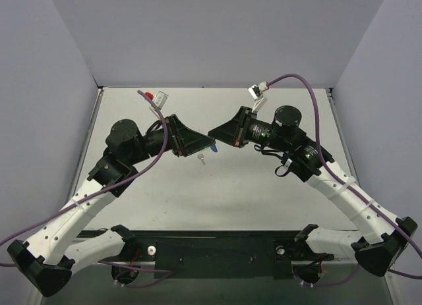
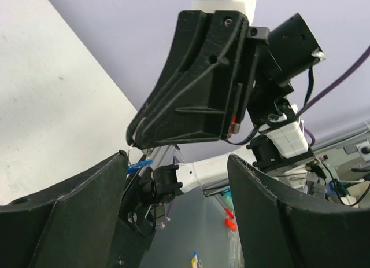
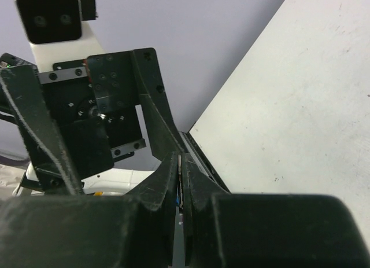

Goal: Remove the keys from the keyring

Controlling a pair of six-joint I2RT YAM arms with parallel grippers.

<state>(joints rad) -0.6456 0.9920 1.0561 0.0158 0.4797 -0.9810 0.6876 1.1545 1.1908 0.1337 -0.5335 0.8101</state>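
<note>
The keyring's blue tag [image 1: 213,147] is held above the table's middle, where the two grippers' tips meet. My right gripper [image 1: 211,133] is shut on it. In the right wrist view its jaws [image 3: 181,159] pinch a thin silver edge with a sliver of blue behind. My left gripper [image 1: 208,148] is open. In the left wrist view [image 2: 178,159] its fingers stand wide apart, and the blue tag [image 2: 137,165] with its thin ring sits at the left fingertip [image 2: 118,164]. A tiny silver key [image 1: 202,159] shows just below the tag. I cannot tell whether it hangs or lies on the table.
The white table [image 1: 264,193] is walled by grey panels on three sides. Purple cables [image 1: 310,87] loop over both arms, with small connectors at the back. The black base bar [image 1: 211,249] runs along the near edge.
</note>
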